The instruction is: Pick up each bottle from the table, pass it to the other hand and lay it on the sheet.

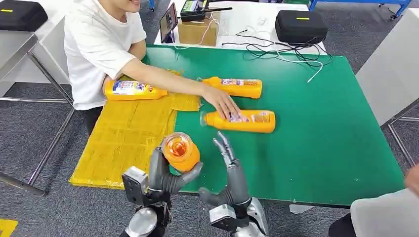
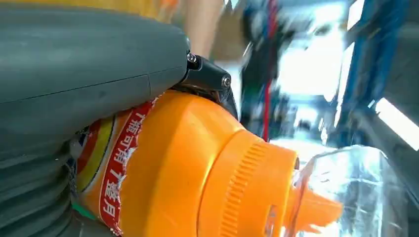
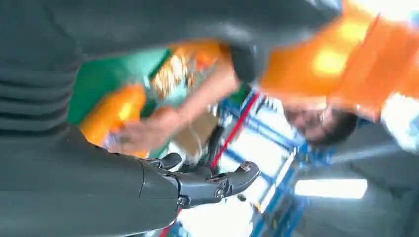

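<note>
Left hand (image 1: pixel 165 173) around upright bottle (image 1: pixel 181 151), right hand (image 1: pixel 231 170) spread alongside.

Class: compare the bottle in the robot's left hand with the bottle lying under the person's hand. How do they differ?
The held bottle is off the table, cap end towards the camera; the touched bottle lies flat on the green table. The left hand grips the first; a person's hand rests on the second. Both are orange with clear caps.
</note>
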